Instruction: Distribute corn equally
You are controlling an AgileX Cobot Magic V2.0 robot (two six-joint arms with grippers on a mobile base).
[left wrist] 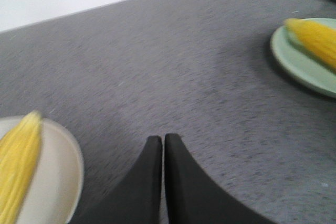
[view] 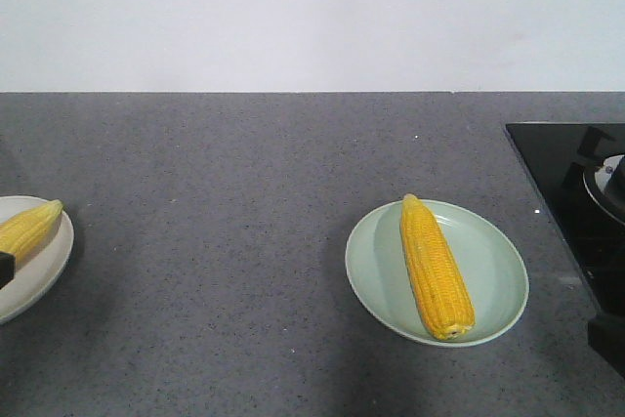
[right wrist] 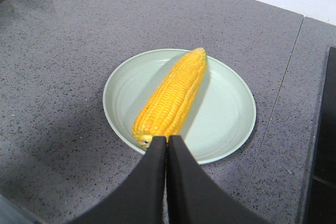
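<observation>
Your right end effector [right wrist: 167,141], pressed together, is held up to the right of the corn's [right wrist: 170,98] blunt end; its length runs straight ahead.

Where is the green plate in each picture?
Front view: the green plate sits right of centre, with a corn cob on it.
Left wrist view: only part shows, at the upper right edge.
Right wrist view: centre, just beyond the shut right gripper.
Shared landmark: the cob lying on that plate.
</observation>
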